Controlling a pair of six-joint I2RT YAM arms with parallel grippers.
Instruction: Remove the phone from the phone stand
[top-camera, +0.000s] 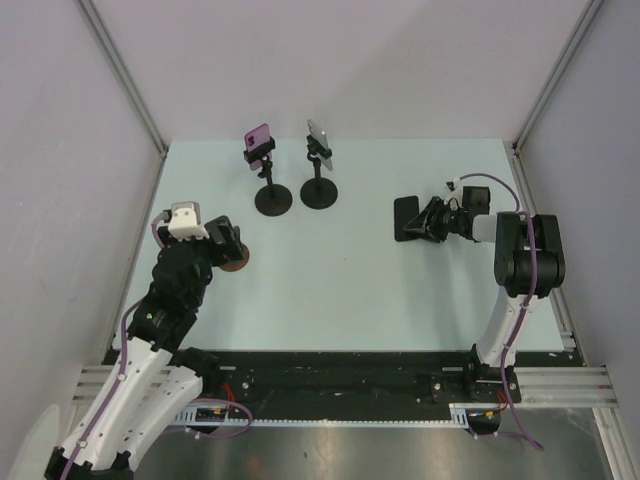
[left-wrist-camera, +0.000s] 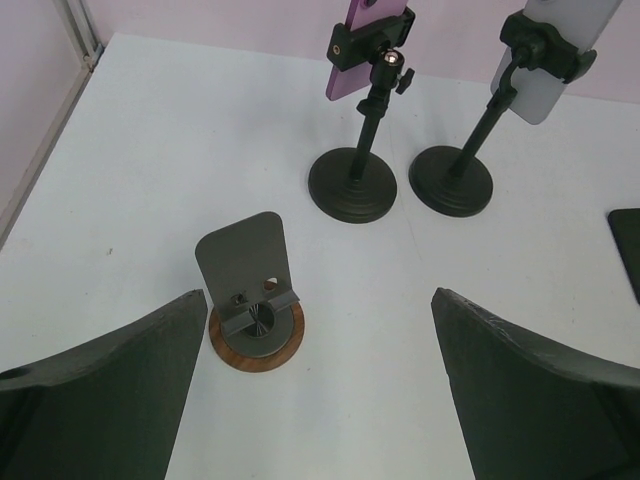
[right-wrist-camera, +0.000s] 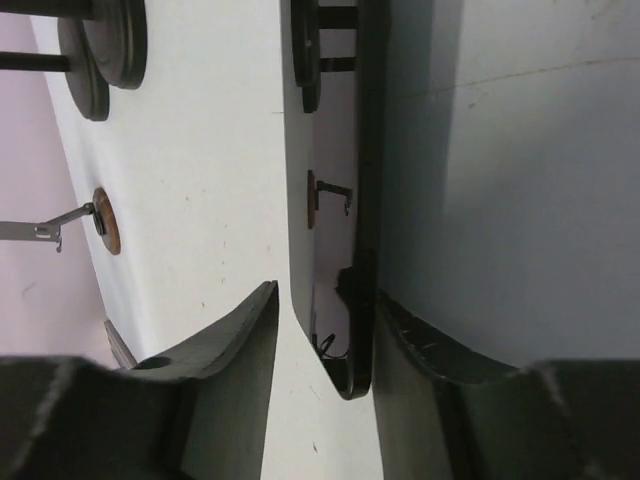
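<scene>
The black phone is on the table at the right, away from any stand. In the right wrist view its near end sits between my right gripper's fingers. My right gripper is open around it: one finger touches the phone's back and the other stands a little off its screen. The small grey phone stand on a round wooden base is empty at the left. My left gripper is open and empty high up on the near side of that stand.
Two black pole stands with round bases stand at the back. One holds a pink phone, the other a silver phone. Grey walls close in the table on the left, right and back.
</scene>
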